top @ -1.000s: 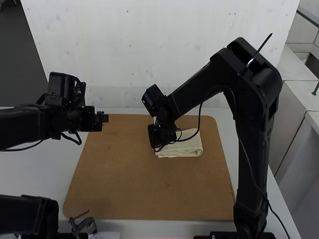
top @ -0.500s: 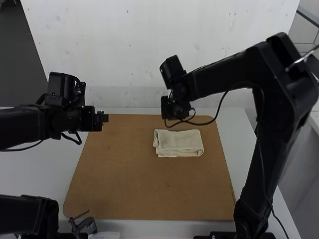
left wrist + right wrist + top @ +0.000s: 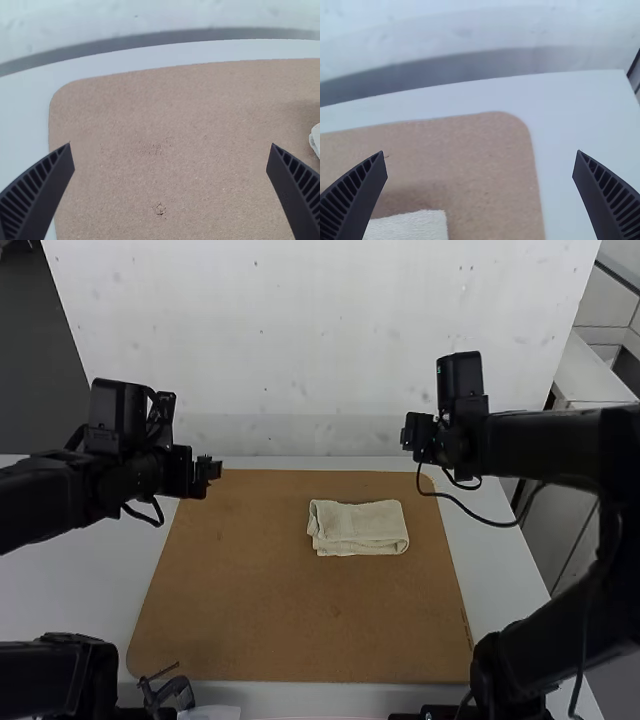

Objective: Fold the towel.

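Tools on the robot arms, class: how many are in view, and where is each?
2. The left tool hovers near the board's far left corner; the right tool hovers near its far right corner.

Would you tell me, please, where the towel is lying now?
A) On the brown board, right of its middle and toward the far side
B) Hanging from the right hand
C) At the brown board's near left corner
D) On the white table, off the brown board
A: the folded towel rests on the brown board, in its far right part.
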Tool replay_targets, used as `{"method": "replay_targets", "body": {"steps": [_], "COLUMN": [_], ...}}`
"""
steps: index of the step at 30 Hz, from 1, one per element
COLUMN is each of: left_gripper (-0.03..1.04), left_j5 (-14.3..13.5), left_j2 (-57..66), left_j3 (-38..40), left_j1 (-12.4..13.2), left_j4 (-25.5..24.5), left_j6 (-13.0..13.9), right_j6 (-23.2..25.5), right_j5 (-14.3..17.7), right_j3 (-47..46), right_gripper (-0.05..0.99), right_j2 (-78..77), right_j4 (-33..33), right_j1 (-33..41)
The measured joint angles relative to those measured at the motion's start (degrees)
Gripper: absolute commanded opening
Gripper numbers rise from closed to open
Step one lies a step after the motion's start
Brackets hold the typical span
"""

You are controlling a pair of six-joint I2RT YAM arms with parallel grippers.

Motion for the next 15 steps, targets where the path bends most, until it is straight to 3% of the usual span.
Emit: {"method": "replay_targets", "body": {"steps": [9, 15], "left_gripper": [0.99, 0.99], "left_j5": [1.2, -1.1], "left_j2": [-6.8, -11.2], "left_j3": [-0.3, -2.2], "left_j1": [-0.1, -2.9], "left_j4": [0.0, -2.5], "left_j6": [2.5, 2.7], "right_j6": [-4.2, -4.9], "right_j5": [-4.1, -5.3], "right_j3": [-11.3, -19.0], "right_gripper": [0.95, 0.95], "right_j2": [-17.6, -33.2], "right_j4": [6.0, 5.8], "right_j1": [-10.3, -10.6]}}
